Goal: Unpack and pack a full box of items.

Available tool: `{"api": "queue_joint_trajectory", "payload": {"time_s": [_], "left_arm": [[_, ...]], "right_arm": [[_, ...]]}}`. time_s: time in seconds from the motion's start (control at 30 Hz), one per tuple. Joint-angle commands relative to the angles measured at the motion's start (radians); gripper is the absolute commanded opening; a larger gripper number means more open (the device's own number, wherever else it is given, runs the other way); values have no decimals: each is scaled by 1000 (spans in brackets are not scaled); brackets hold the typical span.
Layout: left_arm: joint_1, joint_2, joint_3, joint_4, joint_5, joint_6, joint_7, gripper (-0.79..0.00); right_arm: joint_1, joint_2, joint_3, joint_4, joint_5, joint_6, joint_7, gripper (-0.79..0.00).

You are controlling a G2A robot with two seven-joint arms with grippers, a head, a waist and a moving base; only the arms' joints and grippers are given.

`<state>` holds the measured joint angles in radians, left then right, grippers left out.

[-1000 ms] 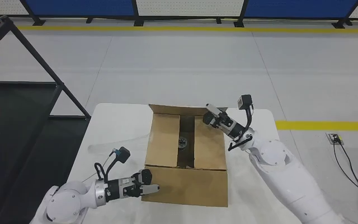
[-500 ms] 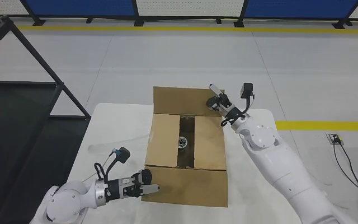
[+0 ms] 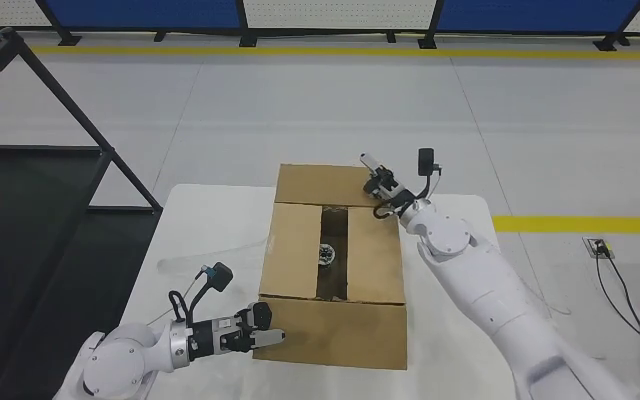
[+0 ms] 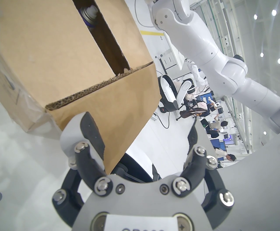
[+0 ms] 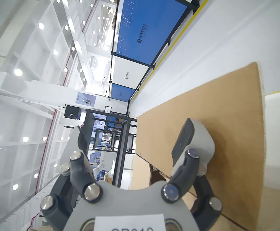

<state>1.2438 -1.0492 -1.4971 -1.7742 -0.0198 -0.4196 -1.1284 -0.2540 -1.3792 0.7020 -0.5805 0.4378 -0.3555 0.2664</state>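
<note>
Top view: cardboard box (image 3: 335, 330) sits mid-table (image 3: 215, 215), btwn the L and R edges, its far flap (image 3: 325, 185) folded open by the table's far edge. The two side flaps lie nearly flat w/ a slot btwn them, and a can top (image 3: 326, 252) shows in it. R gripper (image 3: 372, 172) is at the far flap's R end, L gripper (image 3: 262, 335) at the box's near-L corner. L wrist view: L gripper (image 4: 142, 129) has its jaws apart, one pad (image 4: 91, 131) just beside the box's corner wall, nothing clamped; the can top (image 4: 88, 12), prob. an aerosol, sits in the slot. R wrist view: R gripper (image 5: 133, 131) jaws also apart, one finger (image 5: 190, 140) over the far flap (image 5: 218, 109); contact can't be told. Handling, as a judgement: corrugated board is light and fairly stiff but bends at the creases, so flaps are best taken by the free edge and swung, not pulled. A full box is prob. heavy and wants both arms low on opposite walls. The can looks smooth, hard, maybe slippery: grip round the body, not the nozzle.
</note>
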Motion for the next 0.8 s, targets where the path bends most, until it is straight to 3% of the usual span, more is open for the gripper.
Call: {"api": "queue_joint_trajectory", "payload": {"time_s": [0.0, 0.47, 0.77], "left_arm": [[0, 0, 0, 0, 0, 0, 0, 0], [0, 0, 0, 0, 0, 0, 0, 0], [0, 0, 0, 0, 0, 0, 0, 0]], "right_arm": [[14, -12, -3, 30, -2, 10, 22, 0], [87, -62, 1, 159, -28, 86, 207, 0], [95, -78, 26, 193, -40, 46, 189, 0]]}}
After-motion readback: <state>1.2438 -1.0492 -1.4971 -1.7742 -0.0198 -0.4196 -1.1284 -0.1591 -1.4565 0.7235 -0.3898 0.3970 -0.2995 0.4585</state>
